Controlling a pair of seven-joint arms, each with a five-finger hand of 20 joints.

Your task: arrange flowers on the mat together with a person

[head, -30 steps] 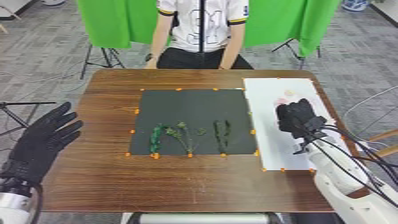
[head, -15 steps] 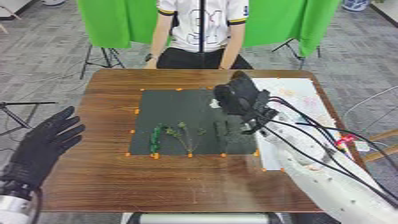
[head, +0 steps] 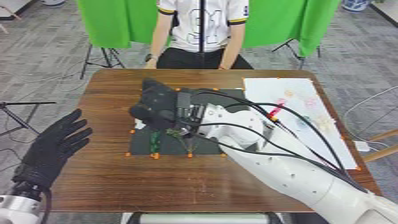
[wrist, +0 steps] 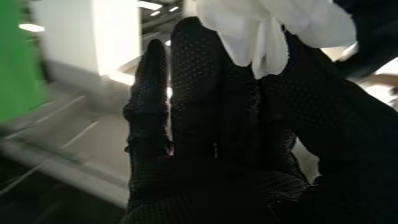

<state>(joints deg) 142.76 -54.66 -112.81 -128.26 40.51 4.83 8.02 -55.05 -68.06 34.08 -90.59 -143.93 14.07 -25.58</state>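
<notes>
Right hand (head: 158, 102) reaches across the left part of the dark mat (head: 206, 149), and from my station I see its thumb and fingers closed together on a white flower (wrist: 268, 36). In the head view the flower sits by the mat's left edge, near the top of the leafy green stem (head: 155, 142); I can't tell whether its petals touch anything below. My left hand (head: 55, 145) is off to the side, fingers straight and apart. I judge the bloom to be next to weightless, with thin, floppy petals that would crease under a hard squeeze, so I want only a light pinch. The best hold would be low, at the firm base where the petals gather, but the glove hides that part, so I can't say if I have it. Smooth petals could slip if gripped by their tips. The branching green stem (head: 184, 142) looks thin and springy; I'd keep my fingertips from snagging it when setting the flower down.
</notes>
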